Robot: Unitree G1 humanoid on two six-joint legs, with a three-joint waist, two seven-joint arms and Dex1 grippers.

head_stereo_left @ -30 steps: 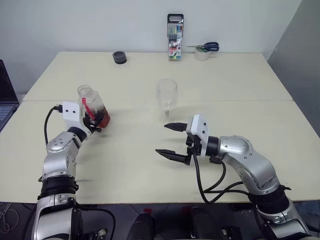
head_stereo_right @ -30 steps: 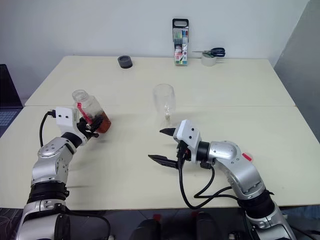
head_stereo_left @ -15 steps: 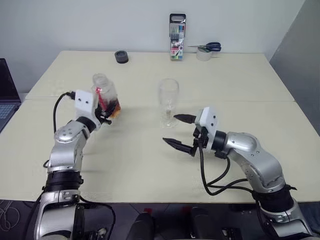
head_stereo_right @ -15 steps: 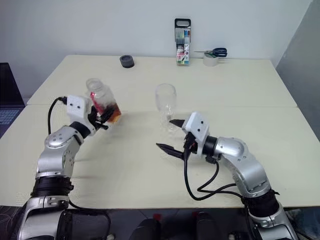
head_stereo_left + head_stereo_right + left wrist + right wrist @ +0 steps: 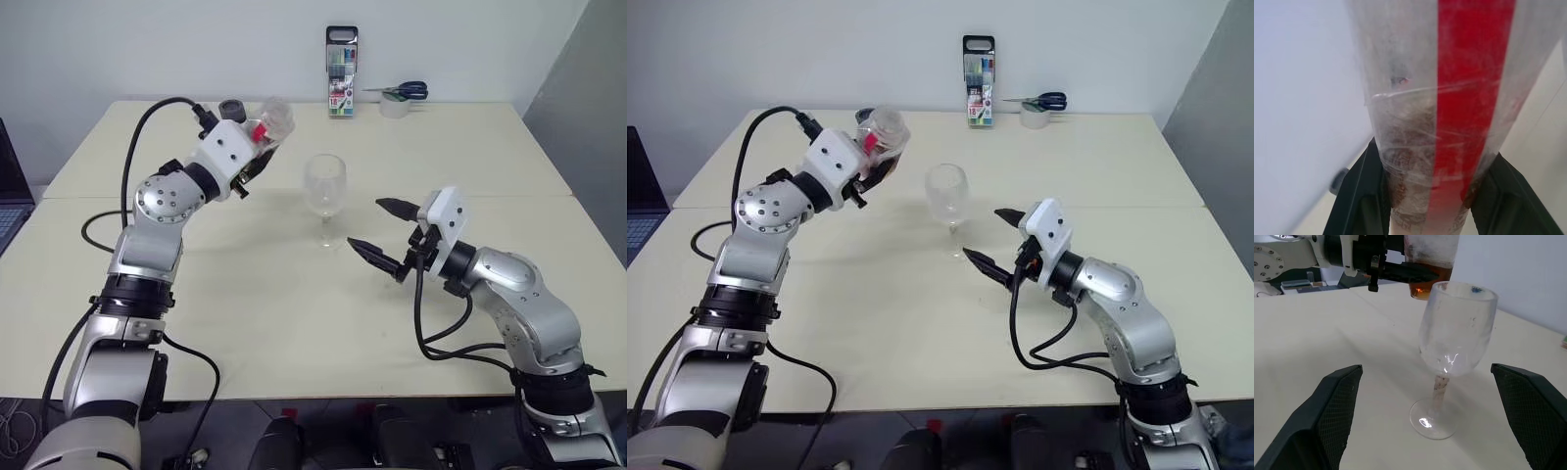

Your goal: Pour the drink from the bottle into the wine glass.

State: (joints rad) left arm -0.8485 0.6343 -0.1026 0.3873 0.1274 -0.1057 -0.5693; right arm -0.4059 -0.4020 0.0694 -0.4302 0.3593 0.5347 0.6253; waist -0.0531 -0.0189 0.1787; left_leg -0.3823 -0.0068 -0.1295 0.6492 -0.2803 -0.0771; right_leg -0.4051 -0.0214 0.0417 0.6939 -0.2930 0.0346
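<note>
We find the left hand (image 5: 257,162) raised above the counter (image 5: 294,294), clamped tight on the bottle (image 5: 266,127) — its two black fingers (image 5: 1359,196) press the lower body from either side. The bottle is tipped, its open mouth pointing up and toward the wine glass (image 5: 324,186); no cap is on it. The drink (image 5: 1425,281), a reddish-brown liquid, sits in the lower part of the bottle by the fingers. A red strip runs the length of the bottle's wall.

The wine glass stands upright on the counter near its middle, between the two arms, and looks empty. The bottle is up and to the robot's left of the glass, near it but not over the rim.

The right hand (image 5: 384,230) sits just to the right of the glass, fingers spread wide and holding nothing — the glass stands in line with the gap between them, apart from both.

At the far edge we note a marker case (image 5: 341,86), scissors (image 5: 404,92) on a roll of tape (image 5: 396,108), and a small dark round object (image 5: 231,106).
</note>
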